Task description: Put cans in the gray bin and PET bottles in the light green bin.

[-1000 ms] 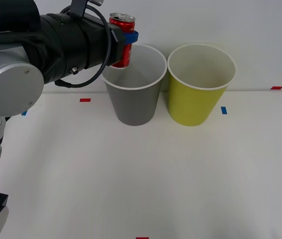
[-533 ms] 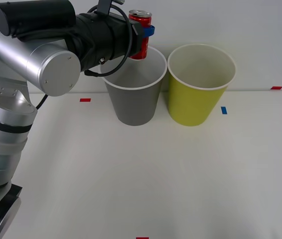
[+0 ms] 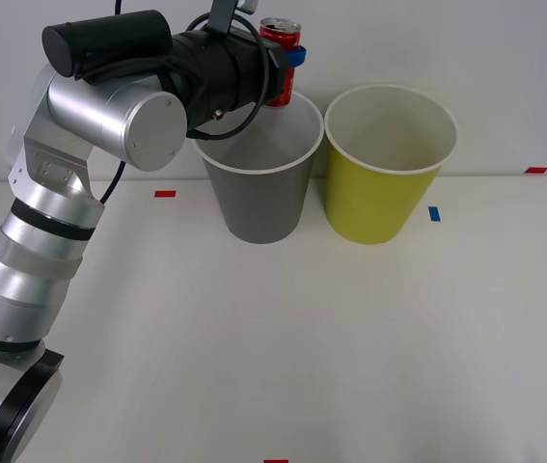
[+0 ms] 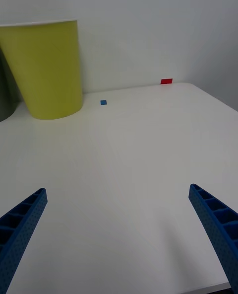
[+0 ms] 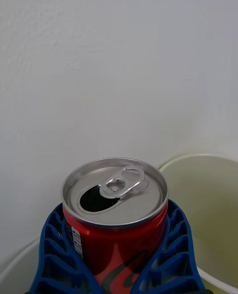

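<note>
My left gripper (image 5: 116,269) has its blue fingers (image 5: 54,254) clamped on either side of the red can (image 5: 115,214), which sits upright between them with its opened top and pull tab facing up. Just below the fingers is the gray bin (image 3: 260,183); in the front view the can (image 3: 280,60) hangs over the back part of its rim, on the side nearest the green bin (image 3: 387,164). That is my worry: if I let go here, I judge the can could clip the white rim and bounce out behind the bin, or tip across into the green one beside it. A nudge from the wrist against the rim could also topple the gray bin, since it looks light. I would bring the can more squarely over the opening before letting go.

My right gripper (image 4: 119,239) waits low over the table (image 4: 139,165), fingers wide apart, with the green bin well ahead of them.
</note>
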You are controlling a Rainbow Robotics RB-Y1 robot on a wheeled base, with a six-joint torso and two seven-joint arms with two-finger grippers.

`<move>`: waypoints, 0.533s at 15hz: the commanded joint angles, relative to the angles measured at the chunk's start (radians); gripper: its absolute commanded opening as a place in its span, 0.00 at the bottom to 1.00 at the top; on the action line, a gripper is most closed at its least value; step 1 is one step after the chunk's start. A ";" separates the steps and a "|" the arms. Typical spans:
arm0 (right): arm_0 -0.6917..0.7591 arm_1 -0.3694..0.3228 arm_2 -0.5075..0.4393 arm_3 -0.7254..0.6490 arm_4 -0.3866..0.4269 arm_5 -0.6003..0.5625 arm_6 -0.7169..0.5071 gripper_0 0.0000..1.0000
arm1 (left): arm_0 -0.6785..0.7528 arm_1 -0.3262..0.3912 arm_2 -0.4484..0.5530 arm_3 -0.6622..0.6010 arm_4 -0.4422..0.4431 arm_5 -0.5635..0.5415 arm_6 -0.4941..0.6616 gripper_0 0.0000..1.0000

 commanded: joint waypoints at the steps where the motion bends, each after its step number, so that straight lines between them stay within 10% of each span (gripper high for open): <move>1: 0.000 0.000 0.000 0.000 0.000 0.000 0.000 1.00 | 0.000 -0.006 0.001 0.043 -0.013 -0.029 -0.010 0.00; 8: 0.000 0.000 0.000 0.000 0.000 0.000 0.000 1.00 | 0.002 -0.020 0.002 0.071 -0.034 -0.055 -0.030 0.00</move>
